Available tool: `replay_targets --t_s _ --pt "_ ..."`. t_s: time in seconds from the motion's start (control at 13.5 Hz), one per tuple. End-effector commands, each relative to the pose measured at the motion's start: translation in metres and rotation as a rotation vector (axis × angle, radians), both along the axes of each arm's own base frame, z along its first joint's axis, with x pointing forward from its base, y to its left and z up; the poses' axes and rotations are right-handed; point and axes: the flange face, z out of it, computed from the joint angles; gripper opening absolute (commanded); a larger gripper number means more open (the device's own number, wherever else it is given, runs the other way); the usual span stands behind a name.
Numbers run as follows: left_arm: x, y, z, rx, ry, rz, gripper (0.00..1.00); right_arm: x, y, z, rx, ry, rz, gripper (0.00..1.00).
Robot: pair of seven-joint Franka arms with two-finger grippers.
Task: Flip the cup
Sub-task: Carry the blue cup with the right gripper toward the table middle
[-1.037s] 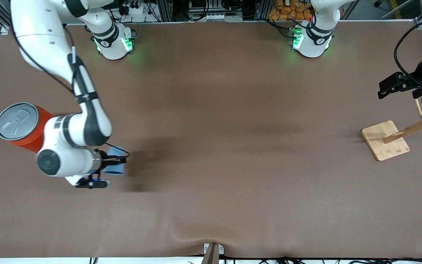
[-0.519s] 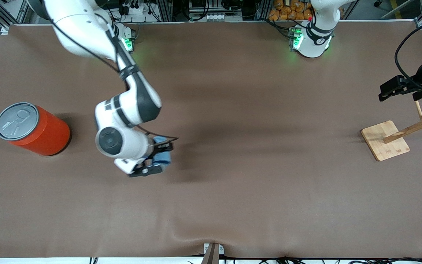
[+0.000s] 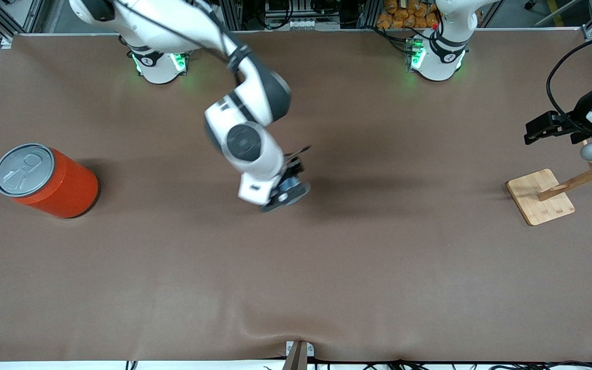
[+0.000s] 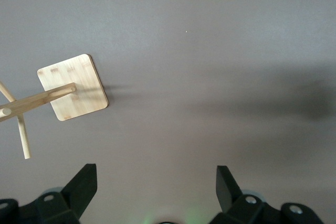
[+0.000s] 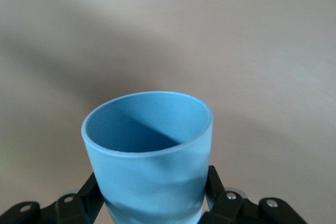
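The right gripper hung in the air over the middle of the brown table, clenched on the cup. The light-blue cup sat between the two fingers, which pressed its lower wall from either side, and its open mouth pointed back toward the wrist (in the front view only a sliver of blue showed under the hand).

The left gripper waited with fingers spread wide and nothing between them, above the table at the left arm's end, near the wooden stand. An orange can stood at the right arm's end.
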Motion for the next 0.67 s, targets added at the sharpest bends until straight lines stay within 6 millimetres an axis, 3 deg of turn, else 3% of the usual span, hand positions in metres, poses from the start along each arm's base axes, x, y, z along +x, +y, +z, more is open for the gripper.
replay_targets --t_s 0.0,0.15,0.37,0.59 --pt "-0.003 -0.002 0.001 0.011 -0.011 -0.042 1.0 -0.023 0.032 0.0 -0.026 -0.087 0.206 0.18" --pt "-0.003 -0.006 0.0 0.01 -0.005 -0.05 1.0 -0.048 0.068 -0.013 -0.034 -0.198 0.416 0.13" --pt "0.0 -0.026 -0.008 0.001 0.007 -0.085 1.0 -0.083 0.1 -0.054 -0.083 -0.211 0.56 0.13" --pt "0.008 -0.024 -0.021 -0.012 0.026 -0.086 1.0 -0.117 0.126 -0.087 -0.128 -0.255 0.694 0.13"
